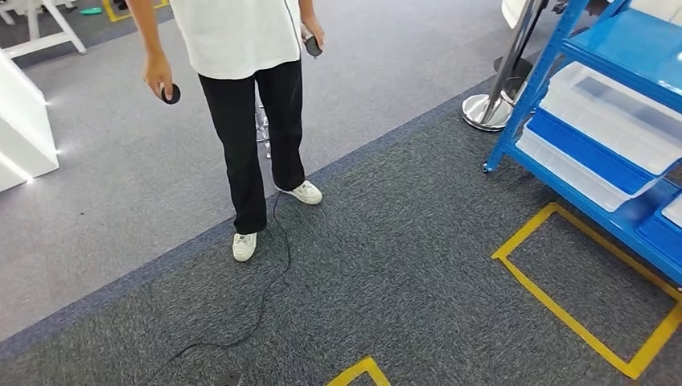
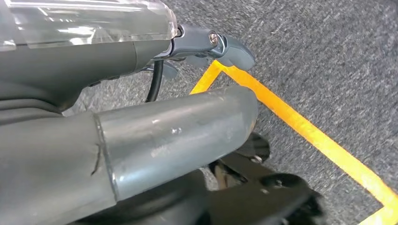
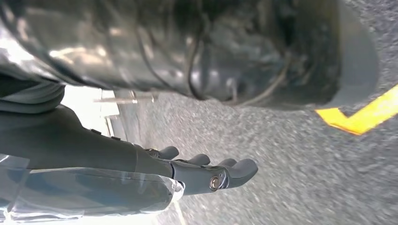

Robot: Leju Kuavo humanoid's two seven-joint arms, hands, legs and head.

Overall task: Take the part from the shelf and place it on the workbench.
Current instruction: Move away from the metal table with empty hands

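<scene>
A blue metal shelf (image 1: 532,88) stands at the right of the head view, with clear plastic bins (image 1: 611,108) on its levels; what lies inside them is too faint to tell. My left hand (image 2: 225,47) hangs at my side over the grey carpet, its fingers stretched out and holding nothing. My right hand (image 3: 211,171) also hangs low, fingers extended and slightly apart, with nothing in it.
A person (image 1: 241,121) stands ahead to the left, holding a dark round controller in each hand. A black cable (image 1: 273,273) trails across the carpet. Yellow tape (image 1: 563,315) marks a box in front of the shelf. A chrome post base (image 1: 486,111) stands beside the shelf; white furniture (image 1: 24,129) is at far left.
</scene>
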